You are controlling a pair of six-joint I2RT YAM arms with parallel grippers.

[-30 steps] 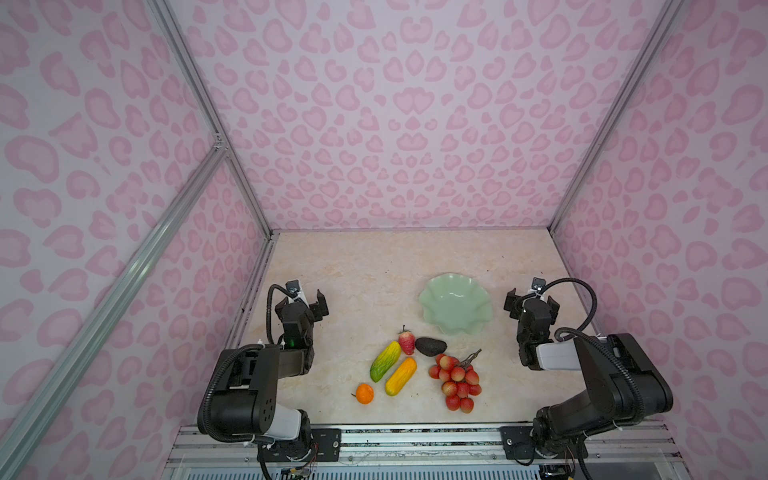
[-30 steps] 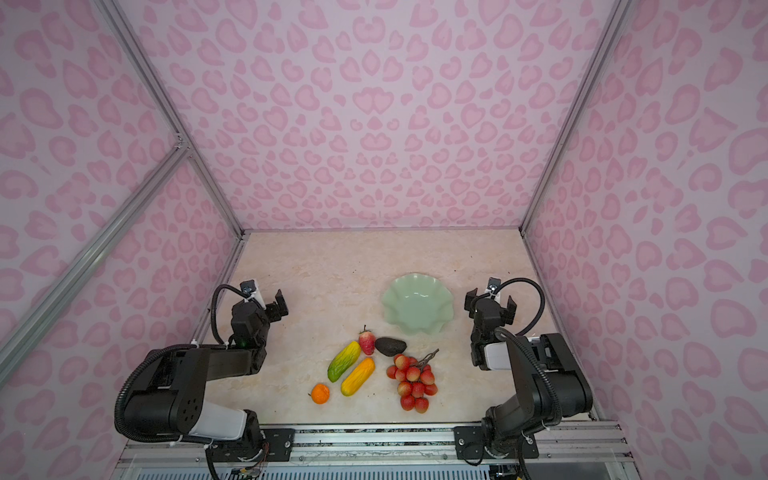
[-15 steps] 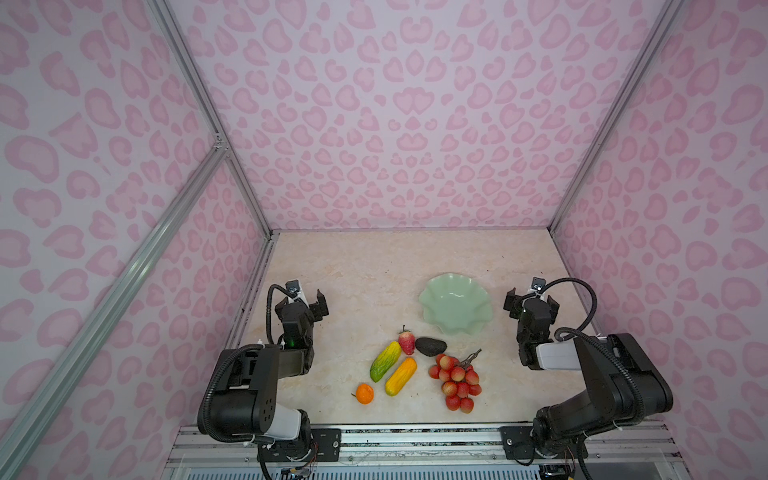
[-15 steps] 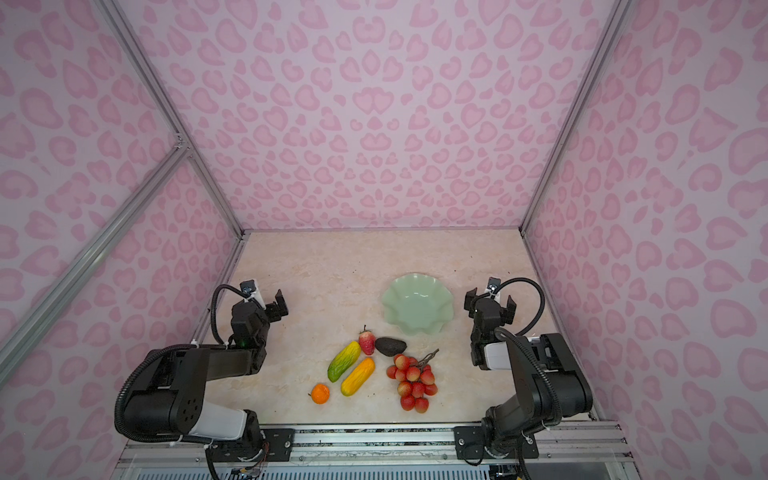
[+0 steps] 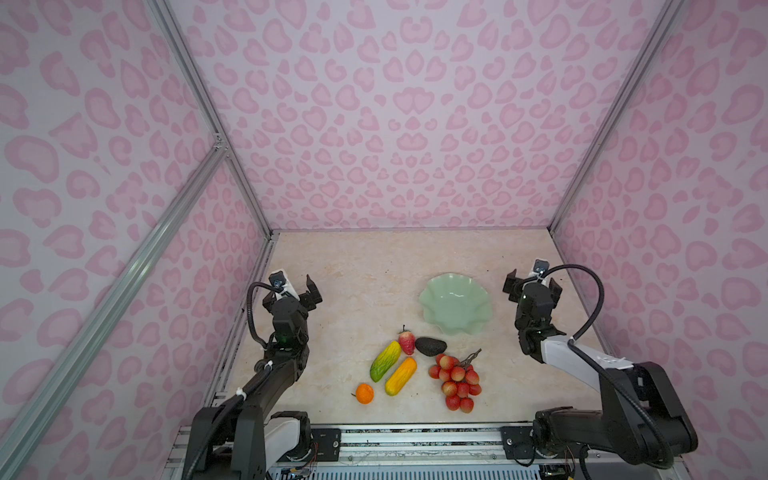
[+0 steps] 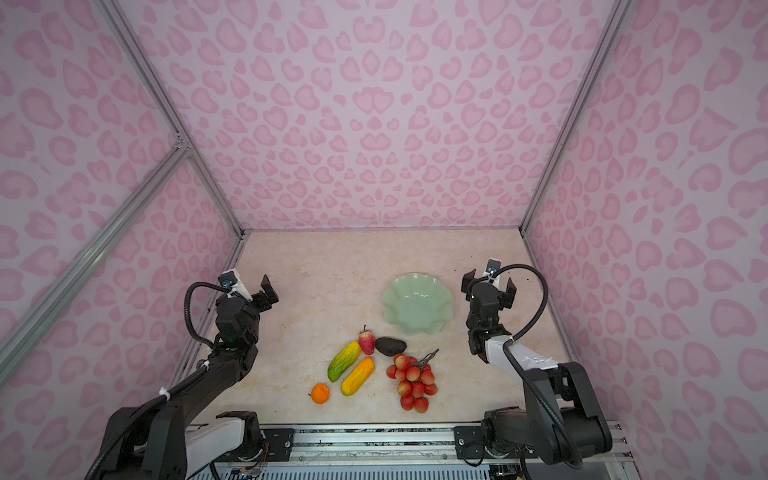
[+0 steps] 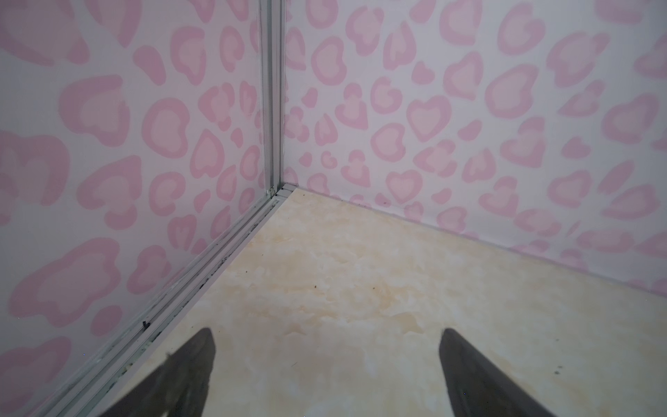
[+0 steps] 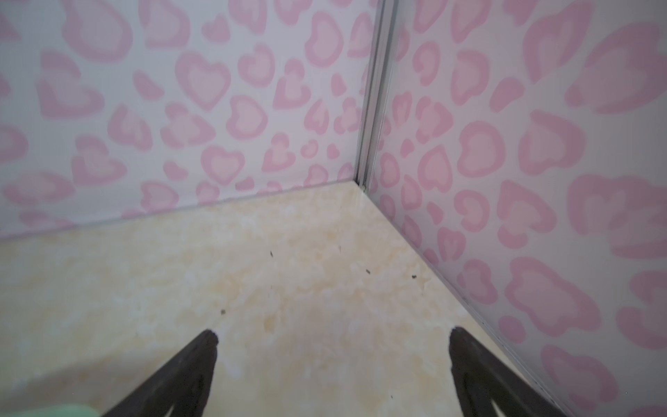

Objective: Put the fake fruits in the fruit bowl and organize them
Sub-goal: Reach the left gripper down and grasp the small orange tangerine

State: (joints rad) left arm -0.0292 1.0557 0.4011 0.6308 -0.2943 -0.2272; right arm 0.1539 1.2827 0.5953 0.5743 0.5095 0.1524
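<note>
Six plastic fruits lie on the table [image 5: 353,266], all outside the bowl [image 5: 428,297]. They form a loose group in the near middle.

- One orange [image 5: 365,393]: a small round ball, nearest and leftmost.
- Two oblongs, side by side on the same slant: one yellow-green [image 5: 385,360] with a bumpy skin, and one yellow-orange [image 5: 400,376] that is smoother and sits to its right.
- One red strawberry [image 5: 407,342], stem up, at the green oblong's far end.
- One avocado [image 5: 430,345]: dark and pebbled, just right of the strawberry.
- One lychee cluster [image 5: 456,381]: ten or so red-pink balls on a thin dark stem. They overlap too much for an exact count. The cluster is rightmost, just near of the avocado.

The single bowl is pale mint, glossy and shallow, with a wavy scalloped rim. It sits far right of the group, close to the avocado but apart from it.

There are two black arms. The left gripper [image 7: 327,334] has its jaws spread wide and holds nothing. It hangs over bare table by the left wall. The right gripper [image 8: 334,334] is equally wide and empty, just right of the bowl by the right wall.

The table is matte beige with a marbled pattern. The walls [image 5: 395,124] carry pink heart-like blotches and are joined by aluminium posts.
</note>
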